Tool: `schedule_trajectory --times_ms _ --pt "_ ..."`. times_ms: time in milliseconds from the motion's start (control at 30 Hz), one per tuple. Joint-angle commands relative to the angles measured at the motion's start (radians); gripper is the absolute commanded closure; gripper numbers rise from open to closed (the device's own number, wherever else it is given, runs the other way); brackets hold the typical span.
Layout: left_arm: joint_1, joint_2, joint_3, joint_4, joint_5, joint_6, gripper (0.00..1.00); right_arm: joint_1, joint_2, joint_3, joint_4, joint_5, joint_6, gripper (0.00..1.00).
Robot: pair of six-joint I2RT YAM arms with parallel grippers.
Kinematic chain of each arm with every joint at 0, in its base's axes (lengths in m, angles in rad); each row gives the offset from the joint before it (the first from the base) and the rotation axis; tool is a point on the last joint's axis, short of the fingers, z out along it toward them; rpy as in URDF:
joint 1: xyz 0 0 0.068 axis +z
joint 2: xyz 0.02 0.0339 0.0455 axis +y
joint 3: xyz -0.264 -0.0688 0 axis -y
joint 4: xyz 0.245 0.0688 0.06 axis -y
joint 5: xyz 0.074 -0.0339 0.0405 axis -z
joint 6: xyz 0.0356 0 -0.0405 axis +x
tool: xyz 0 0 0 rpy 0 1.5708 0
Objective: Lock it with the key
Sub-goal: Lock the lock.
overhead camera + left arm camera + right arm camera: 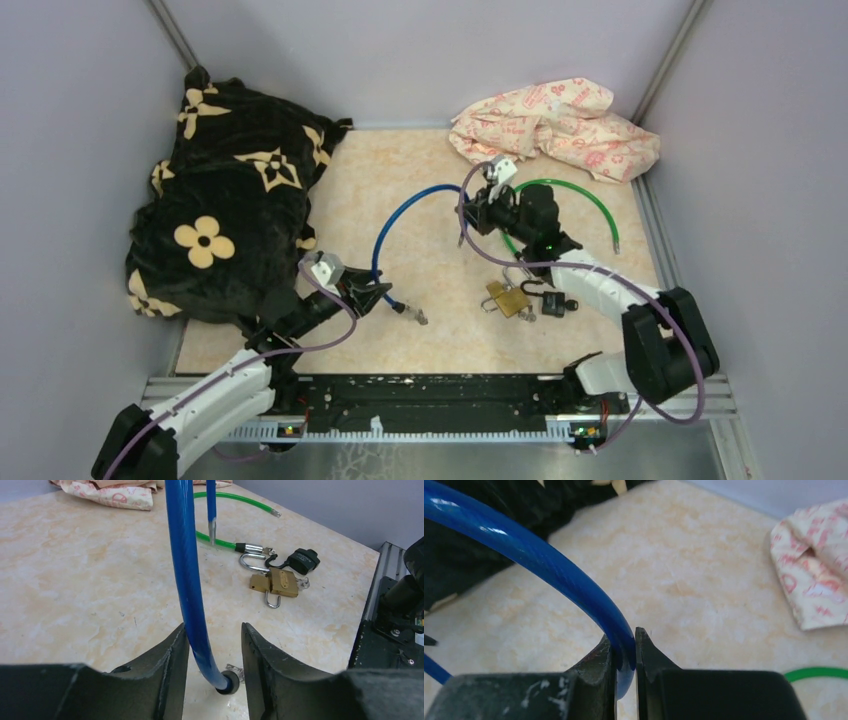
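The right claw (624, 641) is pinched tight on the blue cable (549, 565), close to one end. The left claw (212, 640) stands part open. The cable's other end runs down between its fingers, leaning on one and clamped by neither. Further out, near the right arm, the brass lock (280, 582) lies on the table (75, 595). A black padlock (303, 560) sits just beside it, and the green cable (225, 542) ends by them. The left claw seems to be shifting its grip on the cable. The left should close again on the cable near the end cap. The cable looks springy, so the right should keep hold of its end.
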Motion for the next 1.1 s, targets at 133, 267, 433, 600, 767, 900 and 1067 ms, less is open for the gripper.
schedule_trajectory --times_ms 133,267,433,600,767,900,1067 --pt "0.002 0.013 -0.027 0.058 -0.046 0.048 0.43 0.04 -0.222 0.146 -0.099 -0.023 0.057 1.0" --pt "0.002 0.014 -0.024 0.064 -0.02 0.039 0.36 0.107 -0.271 0.18 -0.171 0.018 0.012 1.0" --pt "0.006 0.01 -0.02 0.045 -0.082 0.037 0.32 0.158 -0.283 0.257 -0.234 0.088 0.053 1.0" --pt "0.018 -0.004 -0.022 0.031 -0.058 0.039 0.36 0.177 -0.301 0.251 -0.123 0.17 0.199 1.0" --pt "0.027 -0.009 -0.026 0.027 -0.093 0.042 0.42 0.18 -0.305 0.302 -0.107 0.163 0.224 1.0" --pt "0.03 -0.019 -0.022 0.039 -0.096 0.029 0.55 0.185 -0.303 0.326 -0.11 0.15 0.214 1.0" --pt "0.046 -0.035 -0.012 0.049 -0.092 0.015 0.96 0.204 -0.293 0.336 -0.122 0.134 0.215 1.0"
